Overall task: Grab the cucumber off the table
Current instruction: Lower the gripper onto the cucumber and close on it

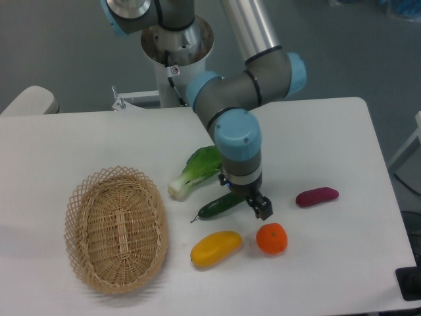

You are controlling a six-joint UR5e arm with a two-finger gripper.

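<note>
The cucumber (220, 206) lies on the table (329, 131) near its middle, slanted, with its thin stem end pointing toward the front-left corner and its other end hidden under the arm's wrist. The gripper (258, 207) hangs over that hidden end, still well above the cucumber, but the fingers are too dark and small to tell whether they are spread or closed. Beside the cucumber toward the back edge lies a bok choy (194, 171), toward the front edge a mango (216, 248) and an orange (272, 238), toward the right edge a purple vegetable (317, 196), and toward the left edge a wicker basket (115, 227).
</note>
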